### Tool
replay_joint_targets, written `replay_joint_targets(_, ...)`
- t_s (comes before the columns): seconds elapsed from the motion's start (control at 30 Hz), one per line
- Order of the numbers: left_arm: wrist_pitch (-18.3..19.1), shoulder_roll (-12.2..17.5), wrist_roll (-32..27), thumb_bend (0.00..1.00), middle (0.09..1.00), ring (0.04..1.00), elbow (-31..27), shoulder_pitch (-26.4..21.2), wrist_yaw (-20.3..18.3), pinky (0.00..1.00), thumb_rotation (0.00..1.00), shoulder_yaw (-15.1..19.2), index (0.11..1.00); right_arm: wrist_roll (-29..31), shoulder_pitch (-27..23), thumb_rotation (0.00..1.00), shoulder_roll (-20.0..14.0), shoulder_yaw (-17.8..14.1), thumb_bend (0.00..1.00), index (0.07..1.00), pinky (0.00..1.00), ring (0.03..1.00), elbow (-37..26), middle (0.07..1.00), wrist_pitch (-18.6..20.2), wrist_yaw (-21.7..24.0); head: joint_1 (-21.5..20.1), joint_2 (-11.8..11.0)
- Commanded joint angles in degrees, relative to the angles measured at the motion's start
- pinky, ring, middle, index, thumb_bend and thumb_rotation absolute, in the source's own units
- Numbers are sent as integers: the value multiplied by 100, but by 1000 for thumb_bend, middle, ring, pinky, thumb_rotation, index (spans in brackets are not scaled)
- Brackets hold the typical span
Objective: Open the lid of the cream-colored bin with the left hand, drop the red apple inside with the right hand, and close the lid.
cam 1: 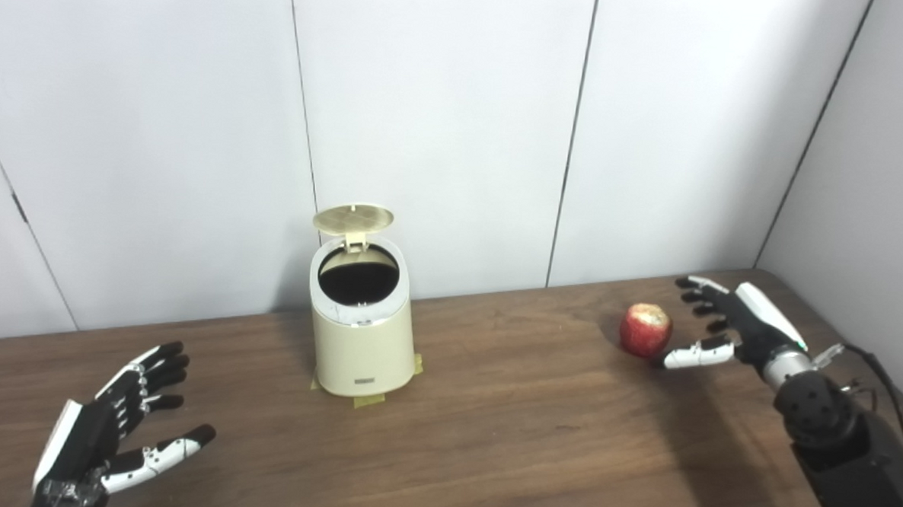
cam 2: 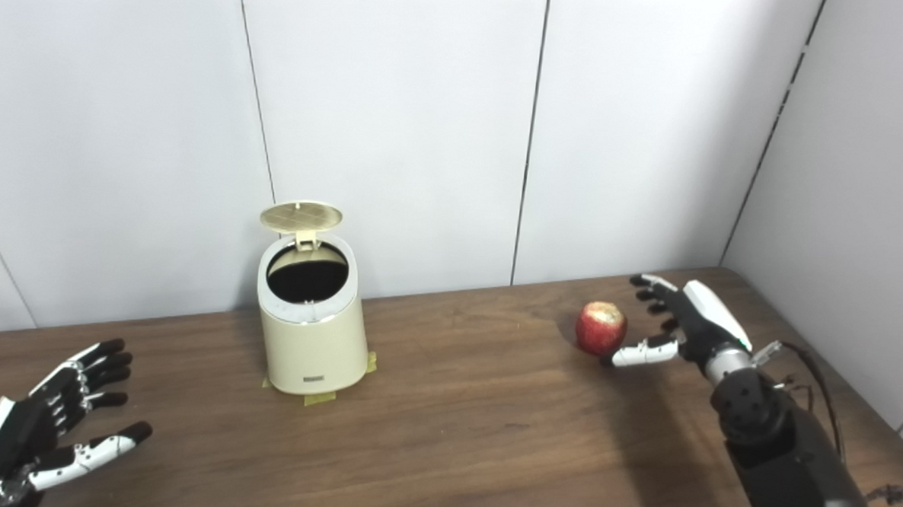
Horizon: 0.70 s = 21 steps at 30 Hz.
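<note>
Left eye view cuts off my left wrist at the bottom edge; the bin's [cam 1: 362, 333] dark inside hides its contents. One bin, lid [cam 1: 352, 219] up; one red apple [cam 1: 645, 330] on the table [cam 1: 505, 431]. My right hand [cam 1: 723, 326] is spread beside the apple, thumb near it, contact unclear. My left hand [cam 1: 120, 429] is released, grasping nothing.

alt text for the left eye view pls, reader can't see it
A cream bin stands on a wooden table with its lid flipped up. The right hand, open, reaches beside a red apple; the left hand is open near the front left.
</note>
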Motion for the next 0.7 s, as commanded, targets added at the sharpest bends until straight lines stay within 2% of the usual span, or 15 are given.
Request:
replay_joint_targets(0.0,-2,71,-50,656,851,846,-228,-209,8,742,0,43,884,-178,-346,338,-206,43,993,871,753,825,-8,818,-126,-208,-15,6)
replay_joint_targets(0.07,21,82,-51,648,856,849,-259,-207,9,758,0,40,887,-227,-373,340,-187,111,981,866,733,802,82,801,-112,-250,-29,13)
replay_joint_targets(0.2,63,86,-77,652,859,850,-296,-199,-4,767,0,39,895,-264,-473,369,-103,197,968,865,614,714,416,774,-178,-393,-16,18)
replay_joint_targets(0.37,50,107,27,646,846,838,-343,-187,13,753,0,14,882,-173,-577,334,-39,286,923,854,729,792,796,797,-500,-543,6,36)
replay_joint_targets(0.47,120,105,38,652,844,836,-387,-175,13,748,0,9,880,-174,-641,311,-9,344,900,850,686,769,991,788,-629,-616,9,44)
replay_joint_targets(0.67,200,75,58,652,842,829,-475,-149,34,727,0,-6,872,-357,-782,330,50,562,899,840,696,761,1237,764,-620,-804,11,52)
